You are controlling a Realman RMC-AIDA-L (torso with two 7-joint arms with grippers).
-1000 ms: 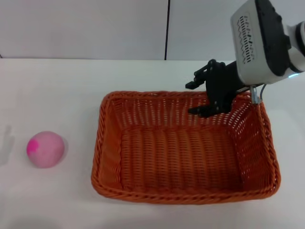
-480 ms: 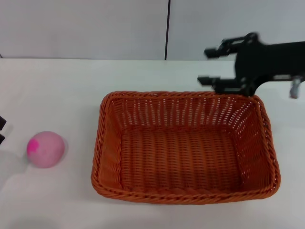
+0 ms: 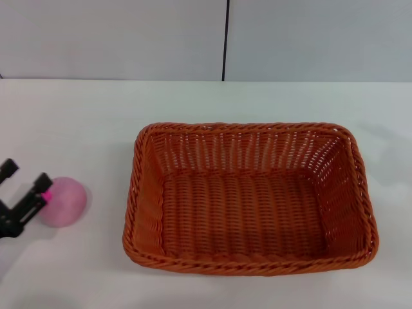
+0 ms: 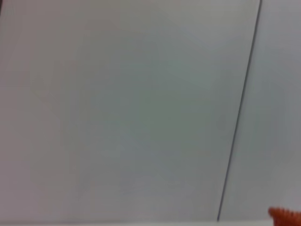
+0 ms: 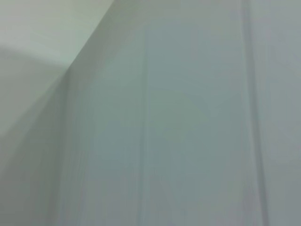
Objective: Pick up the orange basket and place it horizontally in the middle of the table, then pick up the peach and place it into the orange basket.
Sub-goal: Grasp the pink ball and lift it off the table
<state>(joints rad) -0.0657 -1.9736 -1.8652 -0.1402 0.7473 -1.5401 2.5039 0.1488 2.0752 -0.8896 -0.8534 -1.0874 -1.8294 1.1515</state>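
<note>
The orange basket (image 3: pixel 248 199) lies lengthwise on the white table (image 3: pixel 84 122), right of centre, and it is empty. A corner of its rim (image 4: pixel 284 217) shows at the edge of the left wrist view. The pale-pink peach (image 3: pixel 64 203) rests on the table to the basket's left. My left gripper (image 3: pixel 27 174) enters from the left edge, open, its two black fingers spread. One fingertip (image 3: pixel 42 182) overlaps the peach's left side, and nothing is held between the fingers. The right gripper is out of view.
A grey wall with a dark vertical seam (image 3: pixel 226 38) stands behind the table. Bare white tabletop lies between the peach and the basket and behind the basket. Only wall shows in the right wrist view.
The right gripper lifted off the basket's far right rim and left the view. The left gripper came in from the left edge to the peach. The basket stayed put.
</note>
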